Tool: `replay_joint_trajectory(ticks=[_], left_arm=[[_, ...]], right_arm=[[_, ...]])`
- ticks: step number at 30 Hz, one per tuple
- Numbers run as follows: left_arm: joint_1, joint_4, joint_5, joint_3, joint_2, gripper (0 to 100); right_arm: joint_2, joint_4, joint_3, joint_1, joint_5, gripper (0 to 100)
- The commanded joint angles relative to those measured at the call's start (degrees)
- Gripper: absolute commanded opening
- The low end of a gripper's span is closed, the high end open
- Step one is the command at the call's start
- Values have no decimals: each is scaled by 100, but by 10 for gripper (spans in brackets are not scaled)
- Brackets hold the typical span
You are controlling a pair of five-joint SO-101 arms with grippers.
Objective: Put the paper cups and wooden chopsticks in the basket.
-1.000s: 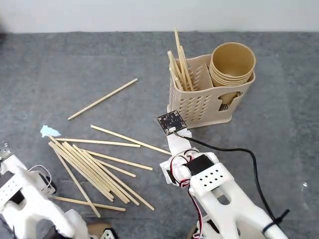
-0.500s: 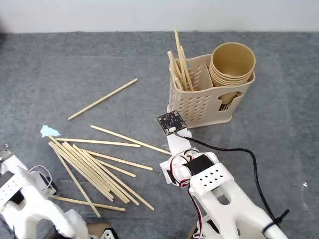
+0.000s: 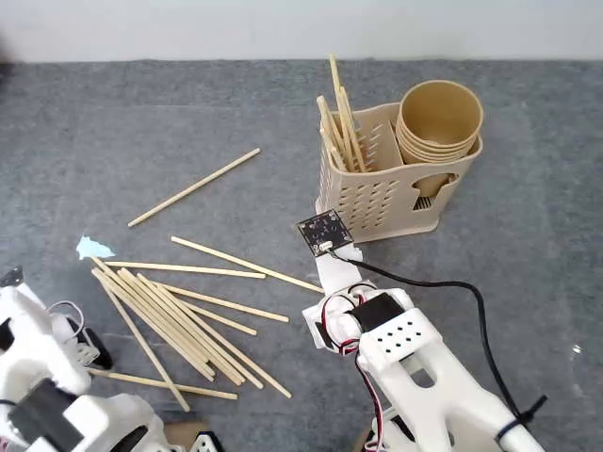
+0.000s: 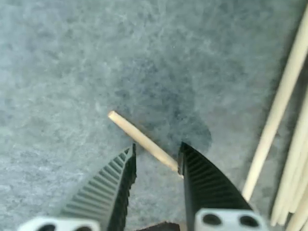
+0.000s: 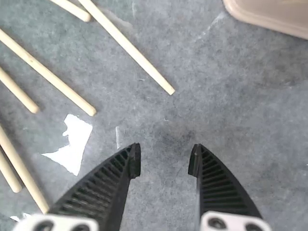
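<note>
Reader: Grippers first, please. How do they stand?

Describer: The left gripper (image 4: 157,155) sits low over the grey table (image 3: 113,122) at its near left corner. Its jaws are narrowly apart, and the end part of one wooden chopstick (image 4: 142,140) lies on the table between them. I cannot tell whether the fingers touch it. The right gripper (image 5: 164,161) hovers by the middle of the near edge, jaws moderately wide and empty, with bare grey surface under them.

Reader: What lies close by?

Describer: A torn white paper scrap (image 5: 70,144) lies just beside the right gripper. A loose pile of chopsticks (image 3: 179,325) fans across the near left part of the table, between the two arms. A lone chopstick (image 3: 194,187) lies farther back on the left side, apart from the pile.

Reader: And the basket?

Describer: The beige perforated basket (image 3: 377,198) stands upright beyond the right arm (image 3: 415,363), toward the far edge and right of centre. A nested stack of paper cups (image 3: 440,118) sits in its right compartment. Several standing chopsticks (image 3: 336,118) lean in its left compartment.
</note>
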Motion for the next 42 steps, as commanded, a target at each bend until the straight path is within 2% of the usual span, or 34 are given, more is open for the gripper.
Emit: replay_joint_trajectory(ticks=[1, 4, 8, 16, 20, 28, 42], left_arm=[[9, -712, -9, -224, 369, 141], [9, -1064, -9, -171, 642, 126], [26, -1275, -9, -207, 862, 7], [62, -1231, 26, -215, 563, 13], [220, -1213, 369, -215, 141, 13], [1011, -246, 1064, -813, -501, 12], [2119, 1152, 2127, -2791, -536, 12]], right_arm=[[-180, 40, -44, 40, 79, 182], [-180, 40, -44, 40, 79, 182], [-180, 40, -44, 40, 79, 182], [-180, 40, -44, 40, 79, 182], [-180, 40, -44, 40, 79, 182], [-180, 40, -44, 40, 79, 182], [-180, 40, -44, 40, 79, 182]])
